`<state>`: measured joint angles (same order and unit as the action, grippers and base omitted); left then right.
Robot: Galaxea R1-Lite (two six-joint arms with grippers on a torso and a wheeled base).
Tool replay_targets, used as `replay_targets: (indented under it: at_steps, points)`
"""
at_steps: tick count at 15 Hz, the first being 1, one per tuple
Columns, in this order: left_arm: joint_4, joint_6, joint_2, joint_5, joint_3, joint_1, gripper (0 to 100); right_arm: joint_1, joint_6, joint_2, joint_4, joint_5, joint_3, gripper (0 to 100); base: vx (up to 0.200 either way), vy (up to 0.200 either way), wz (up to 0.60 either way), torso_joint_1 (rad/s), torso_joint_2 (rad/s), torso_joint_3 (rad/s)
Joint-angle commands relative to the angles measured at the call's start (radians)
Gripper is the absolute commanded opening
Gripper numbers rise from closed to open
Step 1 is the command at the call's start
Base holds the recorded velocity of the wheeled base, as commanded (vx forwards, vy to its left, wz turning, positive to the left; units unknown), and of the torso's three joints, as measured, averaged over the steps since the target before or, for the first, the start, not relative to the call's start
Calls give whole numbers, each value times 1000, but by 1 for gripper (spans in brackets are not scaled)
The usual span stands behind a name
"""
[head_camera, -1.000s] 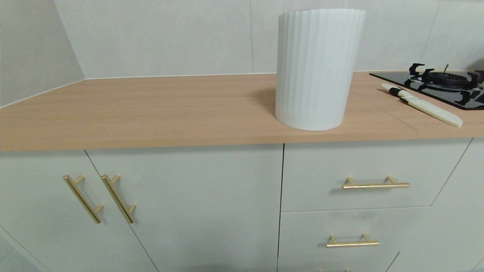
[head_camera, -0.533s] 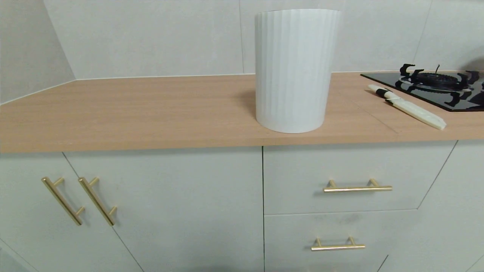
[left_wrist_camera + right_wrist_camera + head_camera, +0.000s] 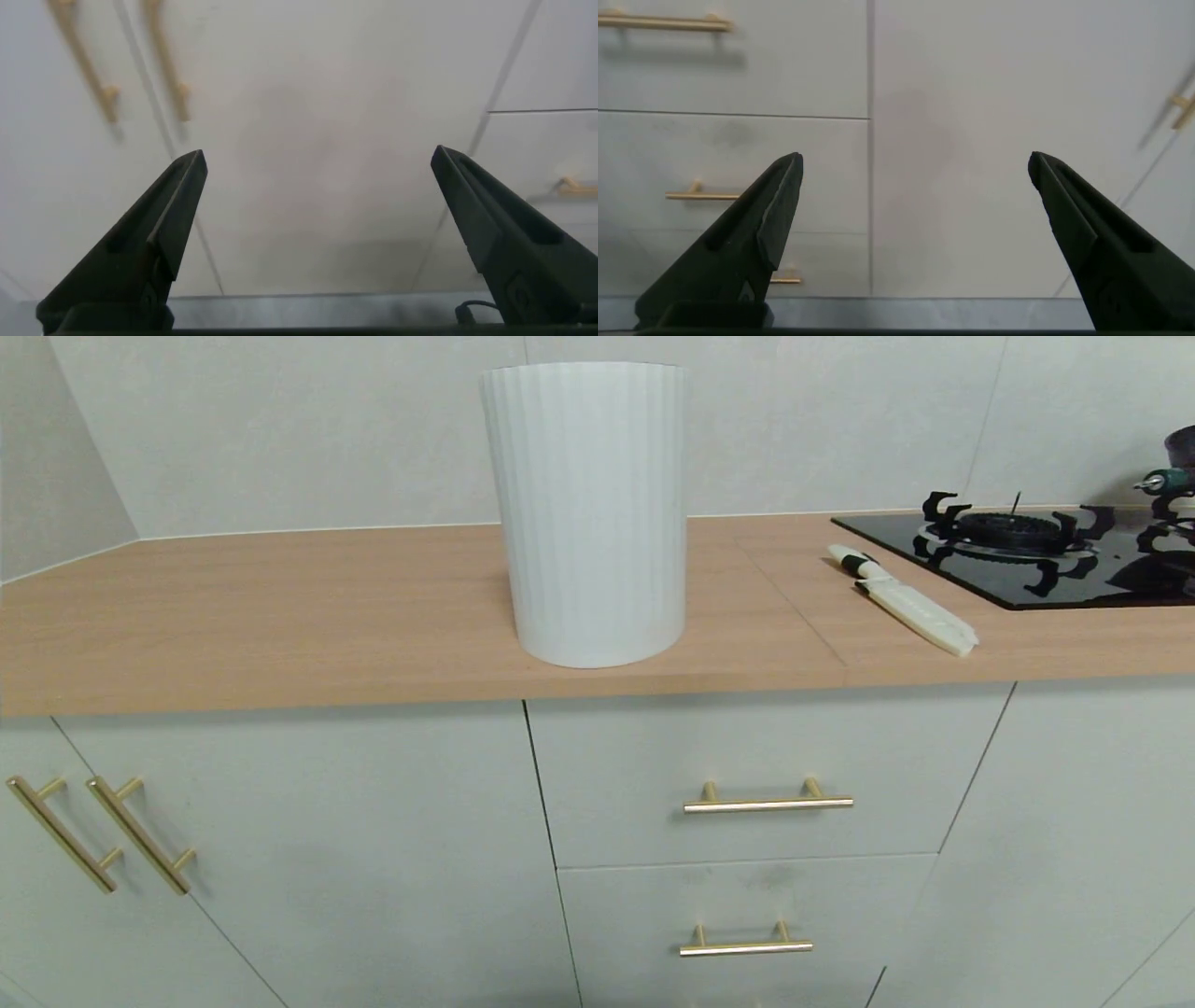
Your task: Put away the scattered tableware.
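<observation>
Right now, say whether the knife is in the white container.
Out: the knife lies flat on the counter, apart from the container.

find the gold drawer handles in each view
head view: drawer handles on the drawer fronts right of centre, under the countertop.
left wrist view: one beyond the left gripper.
right wrist view: several beyond the right gripper.
shared landmark: the horizontal drawer seam.

A wooden countertop [image 3: 280, 616] runs along a pale tiled wall [image 3: 280, 429]. A black glass hob [image 3: 1102, 583] is set into its right end, with a black burner grate [image 3: 1013, 527] on the glass. Below, the grey cabinet front [image 3: 355, 840] on the left carries two slanted brass bar handles [image 3: 140, 835] side by side. To its right are two stacked drawers, an upper drawer handle [image 3: 767, 801] above a lower drawer handle [image 3: 745, 946].
</observation>
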<state>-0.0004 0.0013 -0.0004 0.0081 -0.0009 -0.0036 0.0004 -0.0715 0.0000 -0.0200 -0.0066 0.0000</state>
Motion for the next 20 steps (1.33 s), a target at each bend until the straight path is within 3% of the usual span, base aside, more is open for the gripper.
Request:
replay_targets:
  at_steps: [1, 10, 20]
  points:
    - [0, -1, 0, 1, 1, -3, 100, 0, -1, 2, -1, 0, 0, 100, 0, 0, 0, 0, 0, 0]
    - [0, 0, 0, 1, 1, -1, 100, 0, -1, 3, -1, 0, 0, 100, 0, 0, 0, 4, -13, -10]
    - [0, 0, 0, 1, 1, -1, 100, 0, -1, 2, -1, 0, 0, 100, 0, 0, 0, 136, -410, -278]
